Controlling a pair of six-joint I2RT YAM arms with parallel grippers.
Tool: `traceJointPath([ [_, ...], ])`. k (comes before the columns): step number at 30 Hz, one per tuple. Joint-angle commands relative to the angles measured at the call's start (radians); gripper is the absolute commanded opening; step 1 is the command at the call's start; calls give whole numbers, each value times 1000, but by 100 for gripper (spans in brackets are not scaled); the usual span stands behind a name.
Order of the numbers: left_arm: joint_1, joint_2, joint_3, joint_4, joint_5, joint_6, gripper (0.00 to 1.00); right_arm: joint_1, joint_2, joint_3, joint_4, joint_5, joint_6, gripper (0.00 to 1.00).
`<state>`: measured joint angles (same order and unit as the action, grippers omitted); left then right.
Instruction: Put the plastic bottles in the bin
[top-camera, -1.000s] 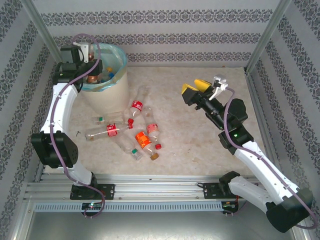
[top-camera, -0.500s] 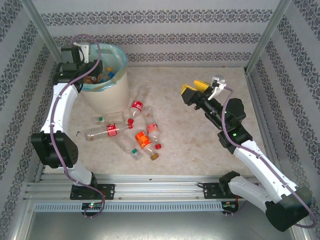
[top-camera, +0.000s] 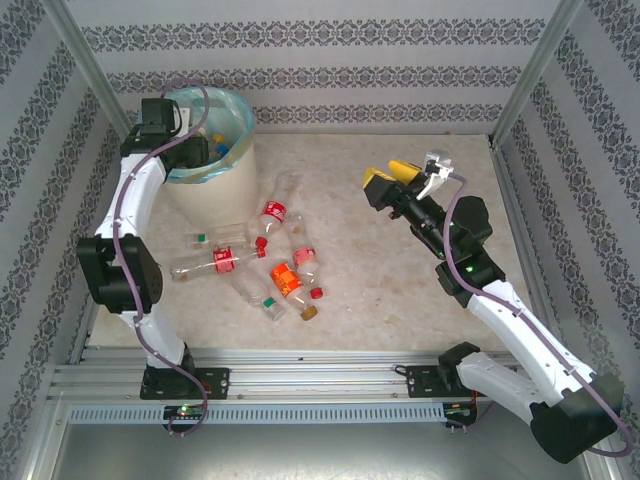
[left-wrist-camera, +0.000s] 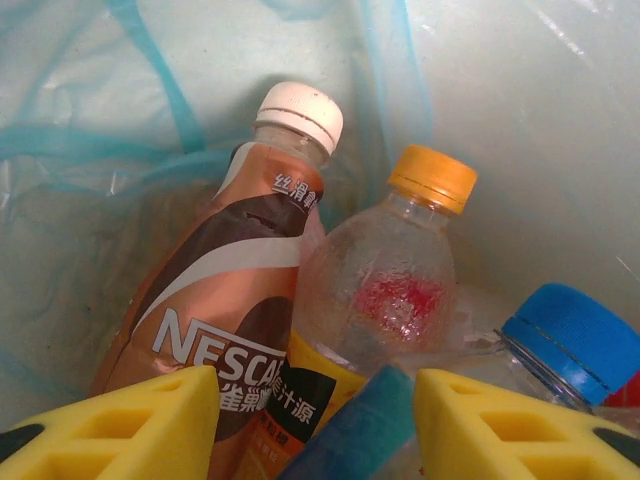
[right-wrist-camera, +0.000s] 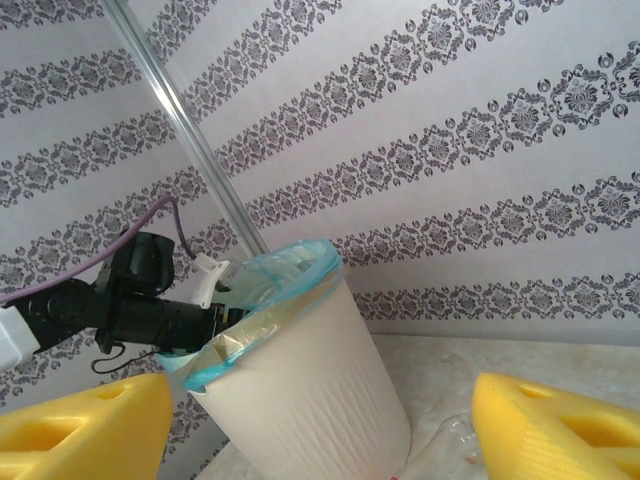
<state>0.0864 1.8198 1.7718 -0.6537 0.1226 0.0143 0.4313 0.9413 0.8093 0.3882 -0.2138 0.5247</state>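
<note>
Left fingers (left-wrist-camera: 110, 425) have swung deeper into the bin (top-camera: 215, 195), spread apart above binned bottles (left-wrist-camera: 380, 290); right fingers (right-wrist-camera: 80, 430) hang released while loose bottles (top-camera: 285, 278) wait on the table (top-camera: 400, 290).

The plastic bottles (left-wrist-camera: 385, 290) are clear, glossy plastic. The bin (right-wrist-camera: 310, 390) is matt, faintly ribbed plastic, its bag (left-wrist-camera: 120, 150) thin crinkled film. The tabletop (top-camera: 380, 290) looks smooth, stone-like.

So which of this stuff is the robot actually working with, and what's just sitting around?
In the job: loose bottles; bottles already inside; the bin; left gripper; right gripper.
Just there: small dark speck; patterned walls; metal base rails.
</note>
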Motion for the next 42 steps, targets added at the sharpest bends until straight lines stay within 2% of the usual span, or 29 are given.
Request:
traceJointPath([
  [1,4,18,62,-129,-8,-21,54,-15,0,5,16,-4,3,79],
  [9,4,-10,150,-113,25,-32,55,-20,34,69,-125,-6,-7,78],
  [13,3,-58,197,-97,38,-44,56,-13,110,147,-284,-11,-8,78],
  [17,-3,-156,167,-34,28,-57,57,19,223,262,-466,-12,-25,77],
  [20,-25,-256,106,33,22,-57,57,70,311,343,-574,-16,-71,77],
  [25,-100,-465,-81,214,-1,-5,59,172,416,417,-672,118,-147,76],
  [29,-169,-601,-242,341,28,44,59,218,502,458,-713,167,-165,77],
  [35,-336,-706,-393,366,21,175,59,247,617,502,-761,168,-157,76],
  [39,-413,-758,-494,382,38,226,60,253,677,502,-766,148,-125,76],
  [42,-453,-799,-589,423,93,275,61,260,720,505,-779,161,-116,76],
])
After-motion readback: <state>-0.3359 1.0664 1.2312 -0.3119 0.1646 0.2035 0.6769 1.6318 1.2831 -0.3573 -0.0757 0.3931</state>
